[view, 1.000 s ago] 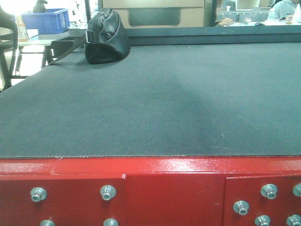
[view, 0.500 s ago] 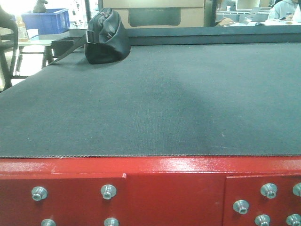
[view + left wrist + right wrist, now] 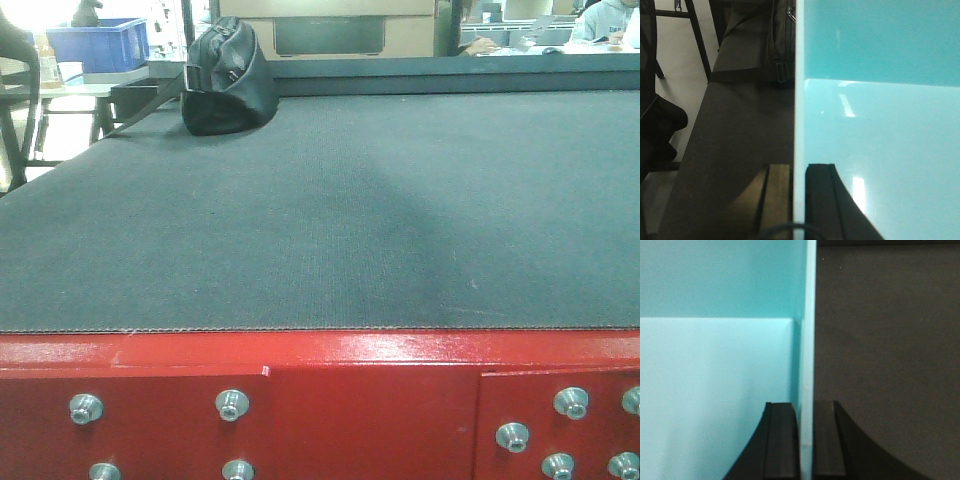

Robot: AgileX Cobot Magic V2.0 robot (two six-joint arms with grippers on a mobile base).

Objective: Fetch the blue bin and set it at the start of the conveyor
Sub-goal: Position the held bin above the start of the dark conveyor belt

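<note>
The blue bin (image 3: 880, 130) is a pale aqua tub that fills the left wrist view's right side and the right wrist view's left side (image 3: 715, 370). My left gripper (image 3: 799, 200) is shut on its left wall, one finger inside and one outside. My right gripper (image 3: 806, 440) is shut on its right wall the same way. The conveyor start is a dark belt (image 3: 320, 210) with a red bolted frame (image 3: 350, 400). The belt lies below the bin in both wrist views (image 3: 885, 355). I cannot tell whether the bin touches it. The front view shows neither bin nor grippers.
A black bag (image 3: 228, 80) with a strap lies on the belt's far left; it also shows in the left wrist view (image 3: 782, 50). A dark royal-blue bin (image 3: 95, 45) stands on a table beyond. A black chair (image 3: 660, 125) and floor lie left of the belt.
The front view has drifted by a few pixels; nothing on the belt has moved.
</note>
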